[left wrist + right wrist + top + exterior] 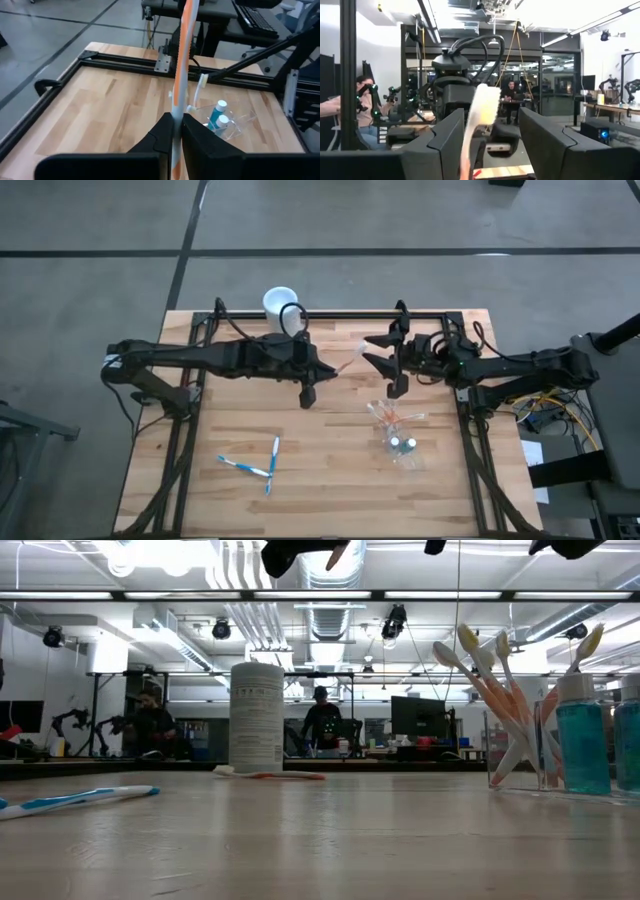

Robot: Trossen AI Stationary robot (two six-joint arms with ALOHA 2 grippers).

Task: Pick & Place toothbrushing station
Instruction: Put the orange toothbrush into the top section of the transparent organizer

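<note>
Inside, the clear cup [398, 435] holds orange-and-white toothbrushes [492, 690] and blue bottles [581, 735].

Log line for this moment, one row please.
left gripper: shut on orange-and-white toothbrush, raised mid-table | right gripper: open around brush head | clear cup: holds brushes

Orange, blue and white against pale wood and black metal.

The toothbrush [179, 75] pinched in the left gripper [176, 131] is showing an orange-and-white handle; two blue-and-white toothbrushes [255, 463] are lying on the light wooden tabletop [330, 480], which is running in pale plank stripes inside a black frame. The clear holder [560, 745] is carrying orange-and-white brushes and teal bottles [216, 116] with white caps. The cup [279, 302] is showing white; both arms are looking dark.
</note>
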